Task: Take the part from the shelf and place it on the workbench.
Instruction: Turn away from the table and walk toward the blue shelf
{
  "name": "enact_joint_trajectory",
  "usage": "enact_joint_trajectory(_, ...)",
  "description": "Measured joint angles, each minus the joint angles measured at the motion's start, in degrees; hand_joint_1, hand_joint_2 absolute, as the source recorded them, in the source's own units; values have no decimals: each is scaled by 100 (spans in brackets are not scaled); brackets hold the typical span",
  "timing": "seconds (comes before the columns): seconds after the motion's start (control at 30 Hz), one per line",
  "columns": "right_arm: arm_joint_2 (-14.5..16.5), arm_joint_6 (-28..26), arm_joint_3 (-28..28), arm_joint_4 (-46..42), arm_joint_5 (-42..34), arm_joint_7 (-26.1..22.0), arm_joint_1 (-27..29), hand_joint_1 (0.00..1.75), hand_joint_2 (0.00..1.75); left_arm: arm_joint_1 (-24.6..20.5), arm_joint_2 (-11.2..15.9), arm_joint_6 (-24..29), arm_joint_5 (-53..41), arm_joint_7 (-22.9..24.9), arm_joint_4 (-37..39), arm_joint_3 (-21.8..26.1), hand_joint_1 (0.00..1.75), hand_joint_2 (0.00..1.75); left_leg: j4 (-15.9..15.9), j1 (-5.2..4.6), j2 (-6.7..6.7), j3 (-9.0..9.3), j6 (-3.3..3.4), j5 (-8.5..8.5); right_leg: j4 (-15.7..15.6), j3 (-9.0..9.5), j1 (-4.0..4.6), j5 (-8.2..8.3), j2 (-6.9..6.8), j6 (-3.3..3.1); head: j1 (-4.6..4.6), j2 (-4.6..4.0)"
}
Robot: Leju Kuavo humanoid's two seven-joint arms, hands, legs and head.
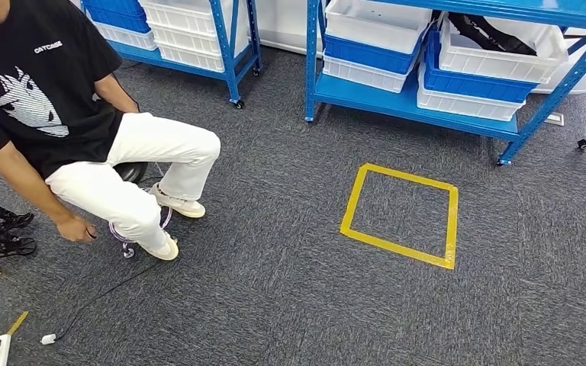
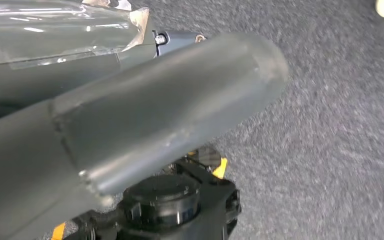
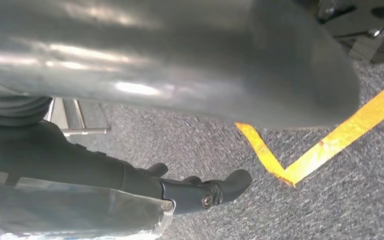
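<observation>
Head view looks down on grey carpet (image 1: 275,297) with a square of yellow tape (image 1: 401,216) laid on it, and just beyond the square stands a blue shelf (image 1: 427,107) on small castors. Its lower level carries white and blue bins (image 1: 473,72) stacked side by side; one white bin at the right holds dark strap-like items (image 1: 488,32), too small to tell whether they are the part. A second blue shelf (image 1: 229,46) with more white bins stands further left. At the left a person (image 1: 84,130) in a black shirt and white trousers sits on a wheeled stool, one hand lowered near the floor, with a thin cable (image 1: 107,293) trailing across the carpet to a small white plug. Left wrist view shows the left robot hand (image 2: 170,110) as a thick grey thumb over the carpet, nothing in it; whether its fingers are spread or curled I cannot tell. Right wrist view shows the right robot hand (image 3: 195,85) above a corner of yellow tape, its dark fingers (image 3: 215,192) extended and apart, holding nothing.
</observation>
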Motion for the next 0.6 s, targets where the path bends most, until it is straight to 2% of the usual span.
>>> enact_joint_trajectory(0.03,3,-13,-8,-2,-19,4,-2,0,0,-5,-2,7,-20,1,3,9,0,0,-99,24,10,79,11,8,107,-25,7,-56,0,10,9,0)
enact_joint_trajectory(0.07,1,-24,-17,-4,-35,7,-1,0,0,-14,-4,11,-32,1,7,16,0,0,-182,48,25,156,21,11,330,-126,9,-143,1,10,18,0)
enact_joint_trajectory(0.13,-7,-44,-47,-4,-66,-3,4,0,0,-43,-4,21,-52,4,17,25,0,0,-230,58,63,243,38,-30,1091,-613,-11,-363,7,9,31,0)
enact_joint_trajectory(0.17,-13,-54,-66,-4,-78,-13,7,0,0,-59,-4,28,-56,7,23,25,0,0,-231,58,79,274,39,-65,1397,-860,-20,-410,7,33,31,0)
enact_joint_trajectory(0.2,-20,-63,-86,-4,-86,-23,16,0,0,-72,-5,37,-59,10,30,24,0,0,-230,62,98,316,33,-105,1550,-1041,-31,-371,6,82,32,0)
enact_joint_trajectory(0.23,-27,-72,-102,-4,-90,-32,26,0,0,-81,-5,46,-61,13,37,24,0,0,-229,68,118,367,20,-145,1474,-1103,-45,-227,1,152,31,0)
enact_joint_trajectory(0.27,-33,-81,-116,-4,-92,-37,35,0,0,-86,-6,56,-61,16,44,25,0,0,-227,76,146,429,-4,-191,1188,-1056,-65,3,-29,235,35,0)
enact_joint_trajectory(0.3,-37,-95,-127,-4,-93,-43,40,0,0,-88,-7,65,-63,18,53,27,0,0,-221,79,182,490,-38,-242,818,-957,-89,255,-124,300,38,0)
enact_joint_trajectory(0.33,-36,-108,-136,-4,-94,-50,36,0,0,-88,-5,74,-67,20,61,34,0,0,-205,68,222,541,-79,-309,492,-860,-98,454,-221,326,46,0)
enact_joint_trajectory(0.37,-33,-122,-143,-4,-93,-55,26,0,0,-87,-5,84,-72,20,67,40,0,0,-193,53,264,581,-120,-370,274,-789,-100,580,-286,296,45,0)
enact_joint_trajectory(0.4,-29,-133,-145,-4,-88,-64,16,0,0,-89,-4,97,-77,20,72,46,0,0,-187,37,305,611,-156,-420,192,-763,-88,621,-318,232,40,0)
enact_joint_trajectory(0.47,-27,-143,-147,-4,-76,-82,5,0,0,-96,-5,124,-80,20,73,49,0,0,-191,36,389,658,-204,-480,189,-749,-84,610,-202,95,20,0)
enact_joint_trajectory(0.5,-25,-144,-147,-4,-72,-91,6,0,0,-100,-5,134,-79,20,72,48,0,0,-170,52,387,669,-229,-515,185,-733,-97,612,-153,55,14,0)
enact_joint_trajectory(0.57,-20,-148,-149,-4,-65,-100,8,0,0,-97,-4,151,-78,18,72,44,0,0,142,93,255,554,-288,-749,176,-701,-134,632,-51,-15,10,0)
enact_joint_trajectory(0.6,-17,-150,-150,-4,-60,-103,8,0,0,-94,-4,168,-74,18,72,41,0,0,496,107,154,391,-318,-953,176,-700,-128,636,0,-36,9,0)
